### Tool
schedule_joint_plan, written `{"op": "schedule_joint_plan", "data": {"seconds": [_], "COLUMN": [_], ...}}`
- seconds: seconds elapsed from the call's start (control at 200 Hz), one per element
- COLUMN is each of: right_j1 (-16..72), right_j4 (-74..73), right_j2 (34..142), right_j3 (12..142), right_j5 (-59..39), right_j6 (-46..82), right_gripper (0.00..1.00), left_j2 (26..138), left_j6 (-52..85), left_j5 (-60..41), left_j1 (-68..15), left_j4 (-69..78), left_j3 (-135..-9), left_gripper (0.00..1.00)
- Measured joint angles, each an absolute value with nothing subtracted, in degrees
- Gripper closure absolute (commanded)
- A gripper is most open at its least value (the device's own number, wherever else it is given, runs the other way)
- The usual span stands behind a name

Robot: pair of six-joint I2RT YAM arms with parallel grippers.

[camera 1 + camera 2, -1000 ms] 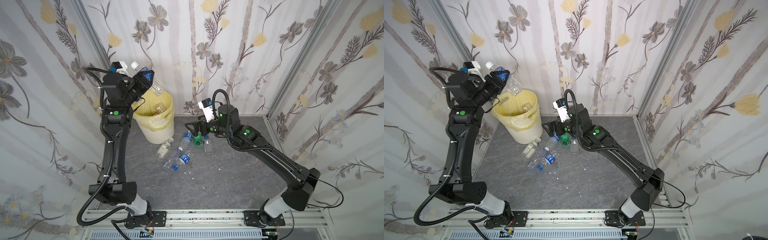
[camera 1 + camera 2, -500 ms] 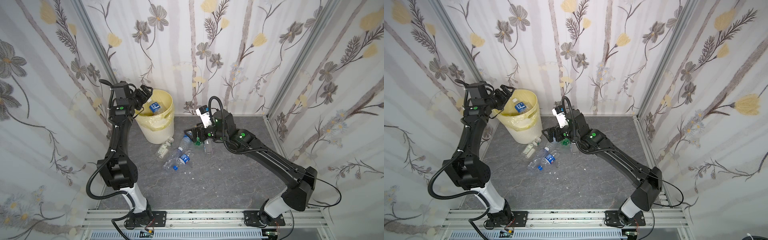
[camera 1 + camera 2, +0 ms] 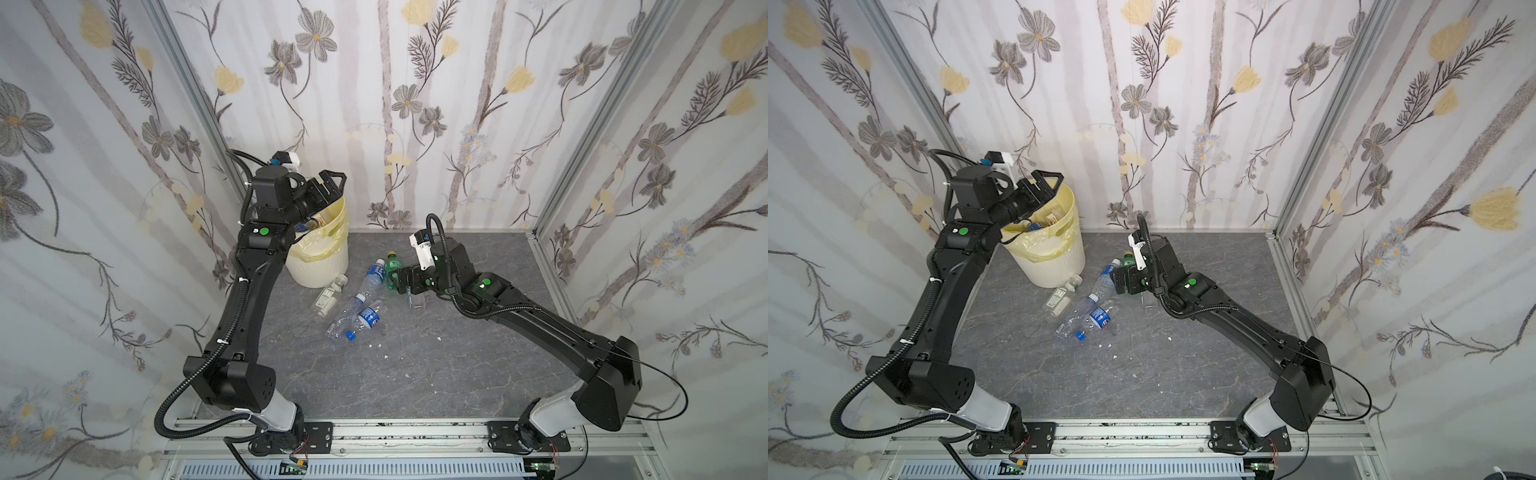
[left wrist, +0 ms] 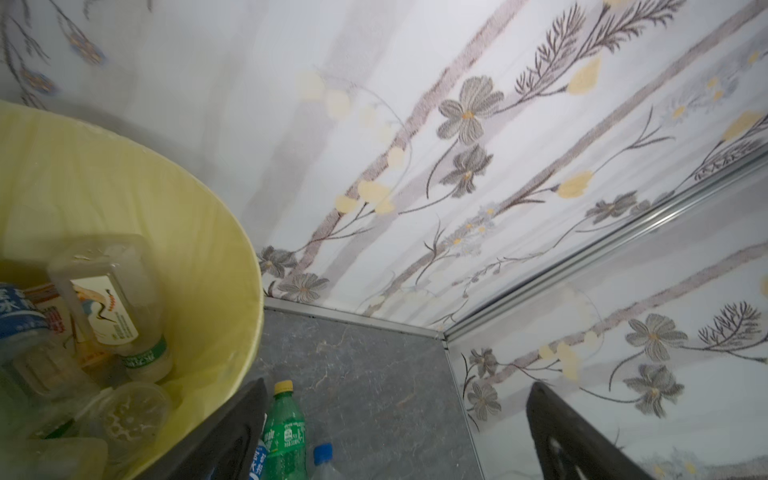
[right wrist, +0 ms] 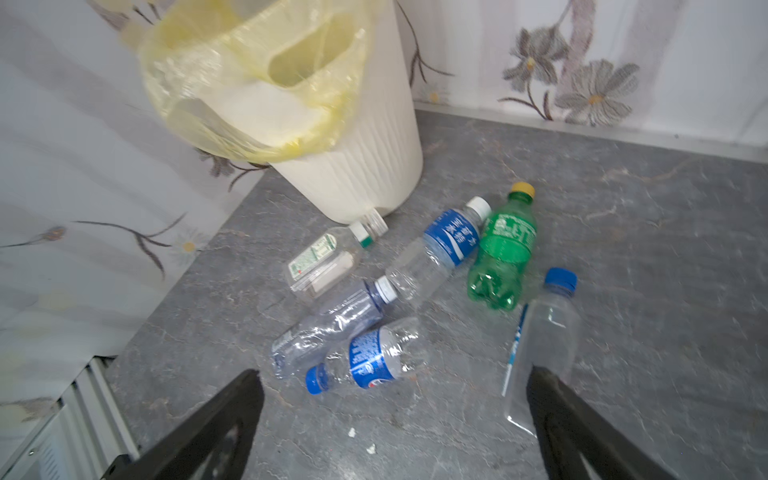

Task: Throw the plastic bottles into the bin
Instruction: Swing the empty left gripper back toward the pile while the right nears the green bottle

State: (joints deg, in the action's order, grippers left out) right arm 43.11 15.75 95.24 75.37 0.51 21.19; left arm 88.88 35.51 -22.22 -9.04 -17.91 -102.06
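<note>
Hanging the left tool [image 3: 332,185] up over the rim of the bin [image 3: 324,266], jaws spread wide, gripping nothing. Getting the same story from the left wrist view: fingers [image 4: 232,436] far apart, only wall, grey desk [image 4: 374,374] and bottles lying on it between them.

Standing upright in the back left corner of the desk in both top views, that bin, with the pale yellow liner folded over the rim. Already holding several plastic bottles [image 4: 108,303] inside, jumbled together, including a clear one with a bird on the label and a blue-labelled one beside it.

Hovering the right tool [image 3: 405,286] low over the desk, jaws wide open too, gripping nothing.

Counting six bottles lying loose on the desk, all on their sides, between the bin and the right tool:
- square clear bottle [image 5: 320,262], cap right up against the foot of the bin
- blue-label bottle [image 5: 436,253] with a white cap, lying alongside the green bottle [image 5: 503,249] with its yellow cap
- crushed clear bottle [image 5: 332,324], lying just beside a squashed blue-cap bottle [image 5: 370,357]
- plain clear bottle [image 5: 544,332] with a blue cap, base running behind one finger of the right tool; not able to tell whether touching or not

Also spotting a few white crumbs [image 5: 351,432] on the desk near the pile.
</note>
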Motion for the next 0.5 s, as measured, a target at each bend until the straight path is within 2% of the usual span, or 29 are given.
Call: {"op": "schedule_joint_plan", "data": {"seconds": [0.235, 0.505], "right_j1": [40.2, 39.7], "right_j4": [15.5, 13.6], "right_j2": [95.8, 102.4], "right_j3": [65.8, 61.8], "right_j5": [5.5, 6.9], "right_j6": [25.1, 28.1], "right_gripper": [0.0, 0.01], "left_j2": [87.1, 86.4], "left_j6": [34.8, 38.0], "left_j5": [-19.2, -18.1], "left_j1": [-18.3, -25.3], "left_j4": [-17.8, -16.4], "left_j3": [-94.5, -82.8], "left_gripper": [0.0, 0.0]}}
